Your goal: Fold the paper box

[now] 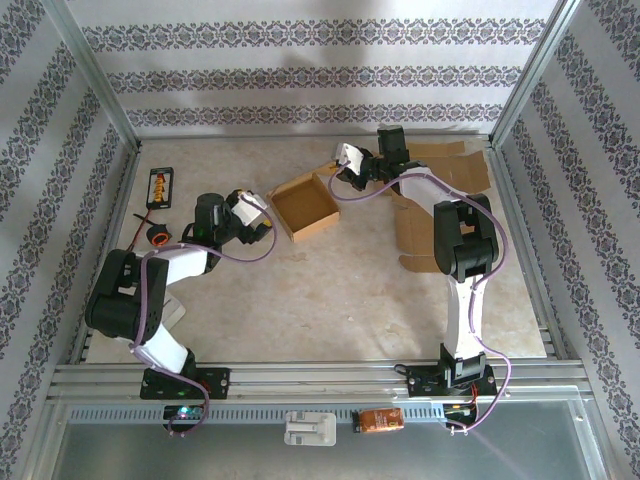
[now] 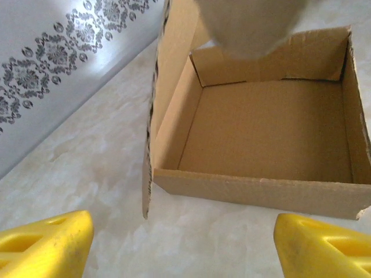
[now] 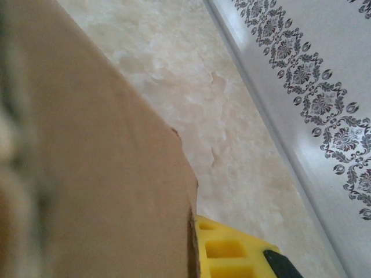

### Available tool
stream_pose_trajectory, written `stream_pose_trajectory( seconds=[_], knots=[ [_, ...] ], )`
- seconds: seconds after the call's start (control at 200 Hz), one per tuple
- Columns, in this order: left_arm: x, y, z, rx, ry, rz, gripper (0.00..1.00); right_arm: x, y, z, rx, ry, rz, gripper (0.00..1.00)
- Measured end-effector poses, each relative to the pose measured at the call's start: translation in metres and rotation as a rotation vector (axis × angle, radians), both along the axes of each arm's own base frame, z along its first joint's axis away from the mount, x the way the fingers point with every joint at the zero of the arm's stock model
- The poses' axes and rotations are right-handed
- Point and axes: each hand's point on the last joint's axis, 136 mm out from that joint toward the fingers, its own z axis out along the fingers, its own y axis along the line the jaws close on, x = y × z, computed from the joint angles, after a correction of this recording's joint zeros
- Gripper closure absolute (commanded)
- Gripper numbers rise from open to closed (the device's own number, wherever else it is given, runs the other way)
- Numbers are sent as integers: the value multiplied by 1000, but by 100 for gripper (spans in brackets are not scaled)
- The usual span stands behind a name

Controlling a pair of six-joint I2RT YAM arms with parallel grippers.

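Currently the right claw [image 1: 343, 178] pinches the paper box [image 1: 305, 207] at its upper-right wall; the left claw [image 1: 266, 222], spread, faces the lower-left wall, just beside it.

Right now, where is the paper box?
In the top view, the paper box sits mid-table toward the back, between the left gripper and the right gripper.

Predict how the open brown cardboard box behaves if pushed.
The open brown cardboard box is empty and thin-walled, so probably light and apt to slide on the smooth marbled table. Its tall side flap stands unfolded with a ragged edge, so likely bends easily.
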Motion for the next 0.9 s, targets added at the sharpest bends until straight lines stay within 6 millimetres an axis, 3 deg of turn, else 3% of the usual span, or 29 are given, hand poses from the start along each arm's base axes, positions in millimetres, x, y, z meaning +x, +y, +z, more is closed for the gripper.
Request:
stream_pose_trajectory(
  seconds=[0.105, 0.345, 0.485, 0.615, 0.899],
  knots=[
    [2, -1, 2, -21, -1, 8, 29, 0, 0, -1, -1, 4, 0, 92],
    [12, -9, 27, -98, -48, 10, 45, -1, 0, -1, -3, 9, 0, 93],
    [14, -12, 33, -124, -47, 9, 78, -1, 0, -2, -3, 10, -1, 93],
    [17, -14, 40, -153, -44, 10, 100, -1, 0, -2, -5, 18, -5, 92],
    [34, -8, 55, -269, 51, 123, 100, -1, 4, 10, -20, 155, -156, 100]
  ],
)
